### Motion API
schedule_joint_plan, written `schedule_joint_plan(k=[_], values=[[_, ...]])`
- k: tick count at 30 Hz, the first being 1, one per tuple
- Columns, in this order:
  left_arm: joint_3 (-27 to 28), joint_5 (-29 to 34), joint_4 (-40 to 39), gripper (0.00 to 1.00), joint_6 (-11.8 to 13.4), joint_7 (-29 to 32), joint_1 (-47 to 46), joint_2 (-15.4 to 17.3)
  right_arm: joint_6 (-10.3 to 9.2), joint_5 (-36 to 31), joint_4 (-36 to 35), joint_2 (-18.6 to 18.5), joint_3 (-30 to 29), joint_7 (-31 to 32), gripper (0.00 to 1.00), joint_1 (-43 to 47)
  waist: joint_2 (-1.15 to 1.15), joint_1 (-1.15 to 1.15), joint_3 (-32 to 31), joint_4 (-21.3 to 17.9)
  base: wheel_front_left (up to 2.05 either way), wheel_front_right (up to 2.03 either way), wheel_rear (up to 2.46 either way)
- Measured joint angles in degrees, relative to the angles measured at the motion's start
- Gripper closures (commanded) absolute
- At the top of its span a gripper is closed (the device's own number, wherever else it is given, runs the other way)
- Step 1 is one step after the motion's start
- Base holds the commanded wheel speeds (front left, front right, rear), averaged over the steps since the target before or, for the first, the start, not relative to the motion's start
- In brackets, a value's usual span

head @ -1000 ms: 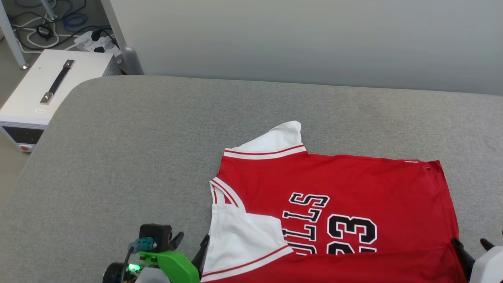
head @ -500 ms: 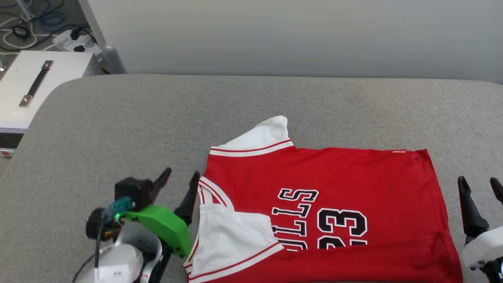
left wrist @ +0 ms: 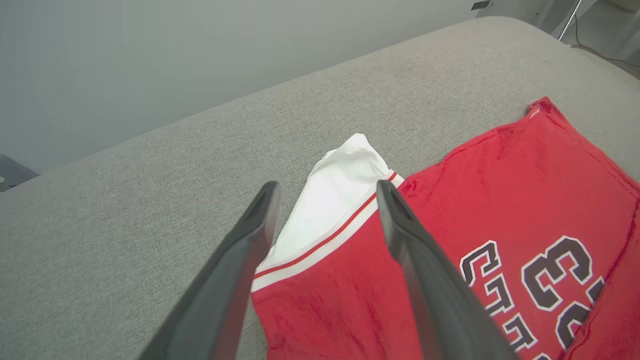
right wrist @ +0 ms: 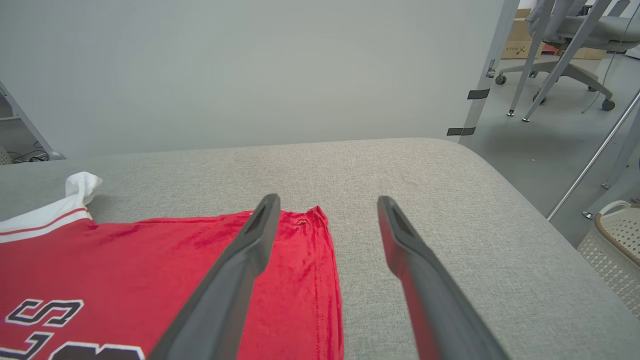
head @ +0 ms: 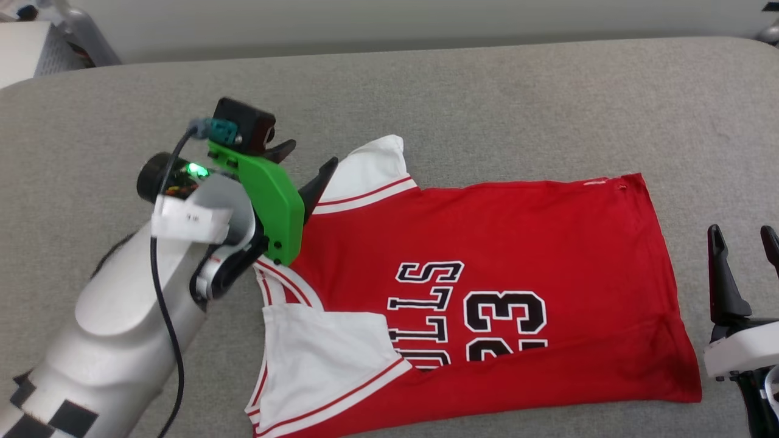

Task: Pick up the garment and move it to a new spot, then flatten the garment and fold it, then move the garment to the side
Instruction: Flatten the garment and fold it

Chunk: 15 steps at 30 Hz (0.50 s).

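The left claw (head: 310, 155) stands with its two dark fingers spread wide and nothing between them, poised at the far white sleeve (head: 371, 164) of the garment (head: 487, 243). In the left wrist view, that sleeve and its red-and-white trim lie in the gap between the fingers, with bare grey surface (head: 487, 91) to the claw's left and the red body running off to its right. Whether the fingertips touch the cloth cannot be told. The garment lies spread on the surface between the two claws, collar end toward the left claw and hem toward the right one. Nearer the robot than the left claw, the other white sleeve (head: 316, 353) is folded in over the chest. Right of it are the black, white-outlined lettering (head: 426, 304) and the number 23 (head: 505, 319), their lower parts cut off by a red fold along the near edge. The right claw (head: 741, 231) is also fully spread and grips nothing. It sits just beyond the hem, with the red cloth on its left. In the right wrist view, its left finger crosses over the far hem corner and its right finger is over bare surface. Past that claw's right side, off the surface's rounded end, a pale basket (right wrist: 617, 235) stands on the floor.
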Motion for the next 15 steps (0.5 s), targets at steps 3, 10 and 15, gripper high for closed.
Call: schedule_joint_plan(k=[3,10,15], values=[[-0.8,-1.7,4.7,0.0,-1.6,6.9,-5.1,-0.4,0.0,0.0,-0.1,0.0,0.7,-0.1,0.0,-1.4,0.0,0.0,1.9,-1.4,0.0,0.0,0.0],[-3.1,-4.0,14.4,0.0,-3.2,19.1,-13.2,-1.5,0.0,0.2,-0.1,-0.3,2.2,-0.1,0.0,-3.5,0.0,0.01,6.1,-4.3,0.0,0.0,0.0],[-4.6,-3.2,19.6,0.0,-3.7,20.3,-15.8,-1.6,0.0,0.7,0.4,-0.3,3.6,-0.4,0.0,-4.5,0.0,0.01,8.7,-5.9,0.0,0.0,0.0]])
